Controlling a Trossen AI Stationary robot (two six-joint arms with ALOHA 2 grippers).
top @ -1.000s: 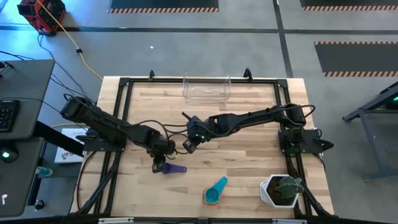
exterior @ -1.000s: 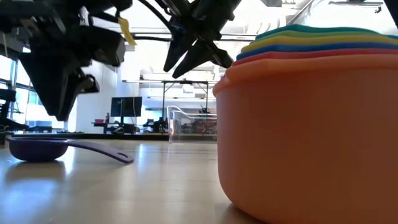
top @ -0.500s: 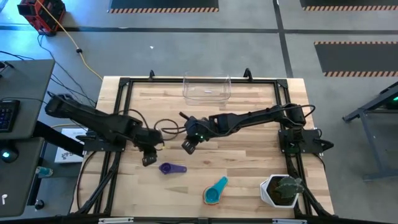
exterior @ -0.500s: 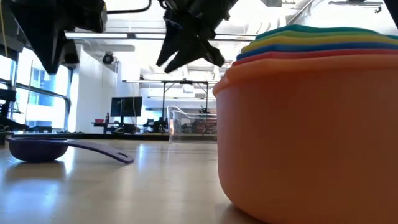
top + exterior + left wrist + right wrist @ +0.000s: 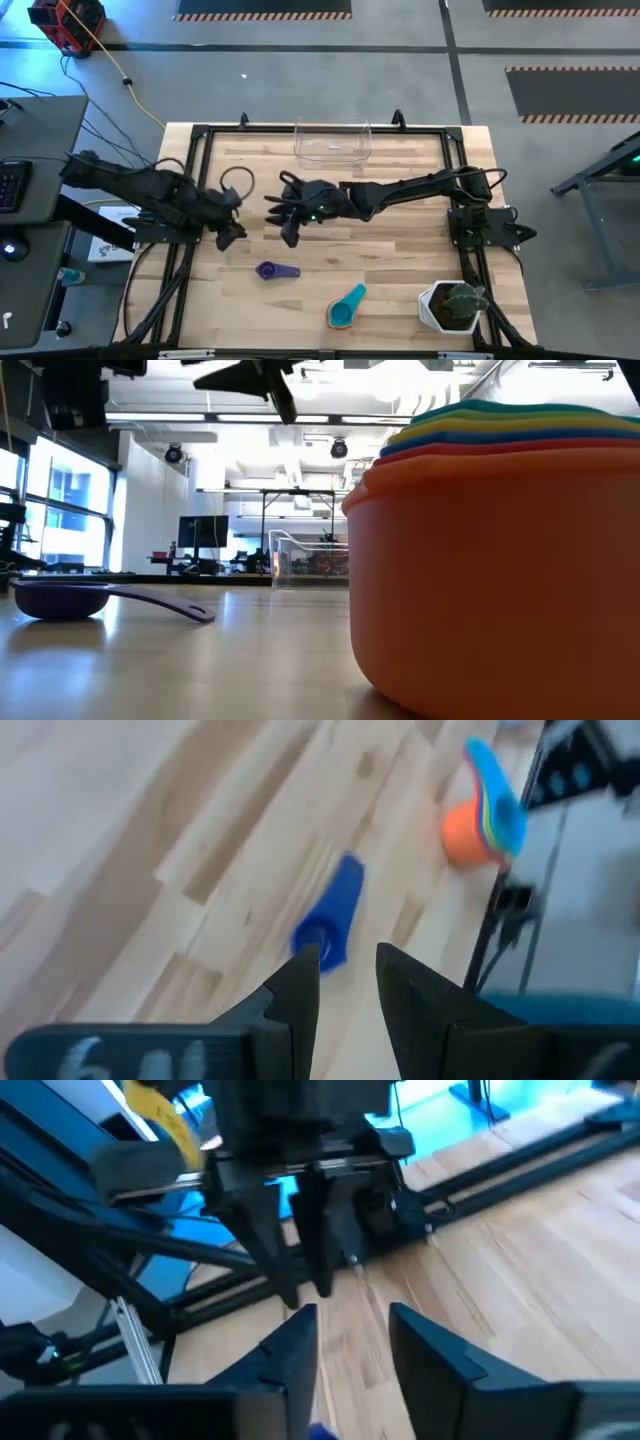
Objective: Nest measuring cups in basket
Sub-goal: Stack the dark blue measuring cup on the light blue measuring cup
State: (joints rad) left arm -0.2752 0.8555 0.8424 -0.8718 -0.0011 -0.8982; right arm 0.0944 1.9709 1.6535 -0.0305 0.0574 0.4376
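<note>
The purple cup (image 5: pixel 273 270) lies alone on the wood, bowl on the table and handle toward the right; it also shows in the left wrist view (image 5: pixel 328 918) and in the low view (image 5: pixel 66 598). The other cups sit nested in one stack (image 5: pixel 346 306), orange outside and light blue on top (image 5: pixel 500 560) (image 5: pixel 484 818). The clear basket (image 5: pixel 333 141) stands at the far edge. My left gripper (image 5: pixel 228 236) hangs open above the table, left of the purple cup. My right gripper (image 5: pixel 286 226) is open, on the far side of that cup, facing the left gripper (image 5: pixel 293 1245).
A white pot with a green plant (image 5: pixel 454 306) stands at the near right corner. Black frame rails run along the table's edges (image 5: pixel 197 180). Bare wood lies between the basket and the two grippers, and around the purple cup.
My left gripper has drawn away from the purple cup, rising and moving toward the table's left and far side. My right gripper has risen and shifted left, turning toward the left gripper. The purple cup and the stack have stayed where they were.
</note>
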